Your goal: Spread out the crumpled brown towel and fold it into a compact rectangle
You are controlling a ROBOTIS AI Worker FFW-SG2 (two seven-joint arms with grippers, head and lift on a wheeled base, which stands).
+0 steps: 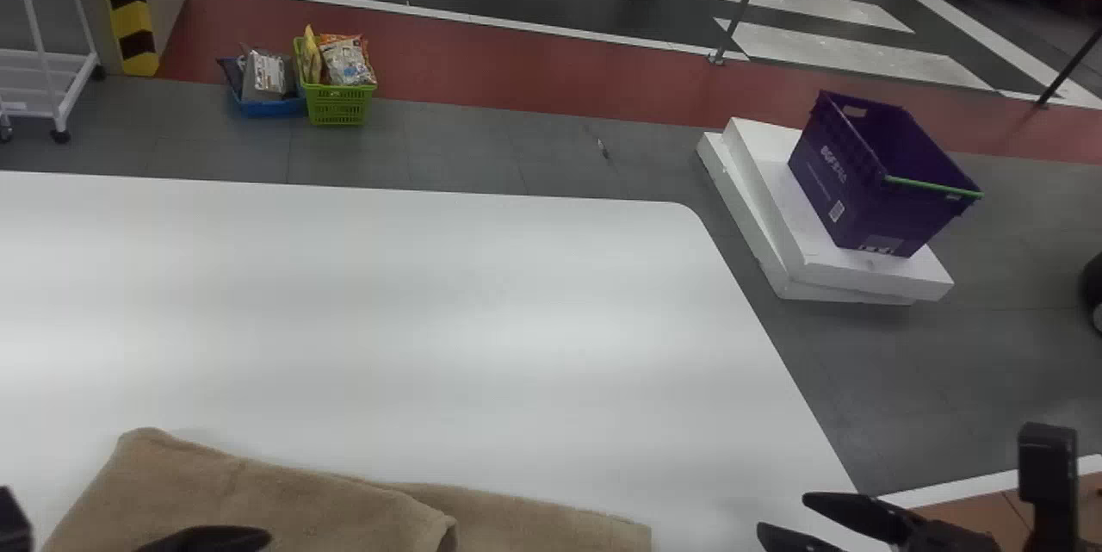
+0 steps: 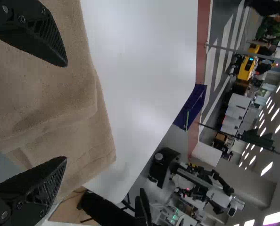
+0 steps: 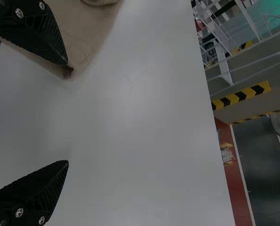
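- The left gripper (image 2: 66, 111) is hanging over the cloth, close to us at 8 o'clock, with its fingers spreading wide and holding nothing.
- The brown towel (image 1: 284, 496) is lying on the white table (image 1: 430, 319) at 7 o'clock — one part is resting on top of another, so it is looking partly folded.
- The right gripper (image 3: 67, 113) is hanging between 4 and 5 o'clock, near the towel's end, also gaping wide and gripping nothing.
- The towel is probably going to be feeling light, soft and floppy, not slippery, and it won't be breaking.
- The end corner (image 1: 635, 532), between 5 and 6 o'clock, is looking good for pinching — a tiny nip might be letting it sag or slip, so a deeper bite is making sense.
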